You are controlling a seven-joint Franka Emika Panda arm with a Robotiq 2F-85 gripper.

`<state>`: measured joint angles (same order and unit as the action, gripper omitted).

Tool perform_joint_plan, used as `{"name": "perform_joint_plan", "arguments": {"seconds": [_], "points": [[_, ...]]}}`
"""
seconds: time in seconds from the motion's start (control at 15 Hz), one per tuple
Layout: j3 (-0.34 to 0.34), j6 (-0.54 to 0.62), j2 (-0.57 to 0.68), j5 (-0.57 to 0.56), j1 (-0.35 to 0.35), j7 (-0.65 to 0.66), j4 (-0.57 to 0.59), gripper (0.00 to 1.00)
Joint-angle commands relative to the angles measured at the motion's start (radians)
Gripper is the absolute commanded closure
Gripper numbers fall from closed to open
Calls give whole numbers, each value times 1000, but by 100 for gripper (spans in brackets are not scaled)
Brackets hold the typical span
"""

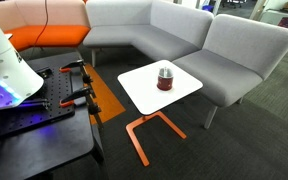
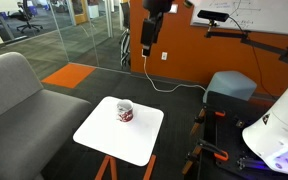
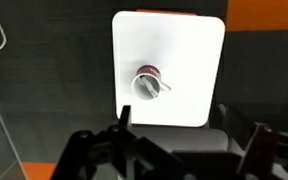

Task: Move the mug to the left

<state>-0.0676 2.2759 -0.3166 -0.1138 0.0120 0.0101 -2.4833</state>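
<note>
Mug (image 3: 148,84) sits upright near the middle of the table (image 3: 184,50). The gripper (image 3: 187,125) hangs well above it, jaws spread wide, holding nothing. I'd drop straight down, straddle the body evenly, and squeeze low so it doesn't tip. Then stop short of the table edge.

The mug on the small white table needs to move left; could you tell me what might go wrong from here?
1. The open gripper hangs high above the mug; an off-centre descent could tip it over.
2. The table is small, so moving the mug left may put it near an edge, where it could fall.
</note>
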Motion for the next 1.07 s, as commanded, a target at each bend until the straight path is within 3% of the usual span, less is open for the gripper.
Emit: {"name": "perform_joint_plan", "arguments": {"seconds": [0.0,0.2,0.33,0.4,0.53,0.87,1.0], "points": [[45,140,206,14,-27,14,36,0],[72,265,384,34,-39,18,78,0],[71,303,496,141,-44,-36,120,0],[79,289,427,71,-37,-7,69,0],[77,303,503,114,-38,-20,110,0],[77,303,508,121,-39,-20,127,0],[78,363,565,173,-58,-19,147,0]]}}
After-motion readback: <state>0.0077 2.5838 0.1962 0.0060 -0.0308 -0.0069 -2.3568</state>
